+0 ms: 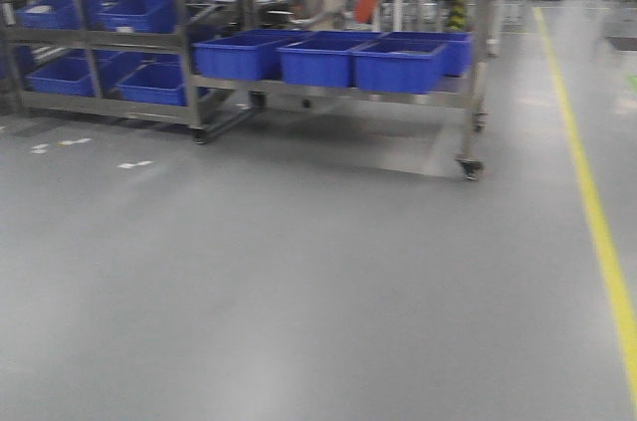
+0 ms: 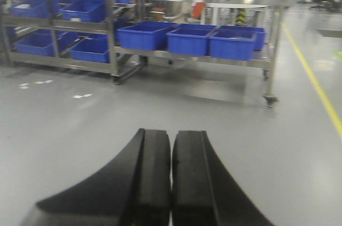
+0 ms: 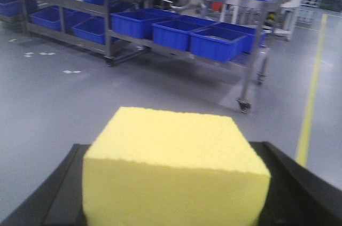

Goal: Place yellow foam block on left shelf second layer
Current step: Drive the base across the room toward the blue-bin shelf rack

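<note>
Shelving (image 1: 338, 93) stacked with blue bins (image 1: 318, 61) fills your twelve o'clock across the grey floor (image 1: 299, 292). Your right gripper (image 3: 176, 194) sits level, clamped on the yellow foam block (image 3: 171, 156) for carrying. Your left gripper (image 2: 171, 172), closed on nothing, points ahead. Shelf placement is not yet made.

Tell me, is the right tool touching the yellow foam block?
Touching. The right wrist view shows the yellow foam block clamped by the right tool, no gap at either finger.
</note>
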You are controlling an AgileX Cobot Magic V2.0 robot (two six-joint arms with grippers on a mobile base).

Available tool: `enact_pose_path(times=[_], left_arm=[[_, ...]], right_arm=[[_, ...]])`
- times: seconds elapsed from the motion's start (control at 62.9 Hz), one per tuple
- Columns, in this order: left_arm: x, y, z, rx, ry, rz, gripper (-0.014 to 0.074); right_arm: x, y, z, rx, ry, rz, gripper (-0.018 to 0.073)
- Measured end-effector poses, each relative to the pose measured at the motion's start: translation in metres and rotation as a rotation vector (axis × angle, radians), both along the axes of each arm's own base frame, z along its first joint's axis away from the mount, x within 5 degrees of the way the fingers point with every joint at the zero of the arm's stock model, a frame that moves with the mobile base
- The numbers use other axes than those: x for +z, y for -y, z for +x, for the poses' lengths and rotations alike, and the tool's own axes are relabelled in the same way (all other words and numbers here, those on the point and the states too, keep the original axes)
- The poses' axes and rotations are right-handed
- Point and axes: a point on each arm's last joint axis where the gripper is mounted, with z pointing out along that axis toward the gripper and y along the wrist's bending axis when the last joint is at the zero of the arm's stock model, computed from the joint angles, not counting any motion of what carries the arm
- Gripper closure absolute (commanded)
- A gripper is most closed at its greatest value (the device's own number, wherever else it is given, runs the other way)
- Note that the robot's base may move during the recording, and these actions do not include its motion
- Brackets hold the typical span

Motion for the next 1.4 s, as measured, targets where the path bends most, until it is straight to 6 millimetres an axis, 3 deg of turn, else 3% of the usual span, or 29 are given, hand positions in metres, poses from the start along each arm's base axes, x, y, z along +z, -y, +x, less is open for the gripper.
enact_pose_path(times=[1.4], left_arm=[[0.0, 0.0, 0.0, 0.0, 0.0, 0.0, 0.046]], right_arm=[[0.0, 0.0, 0.0, 0.0, 0.0, 0.0, 0.0278]])
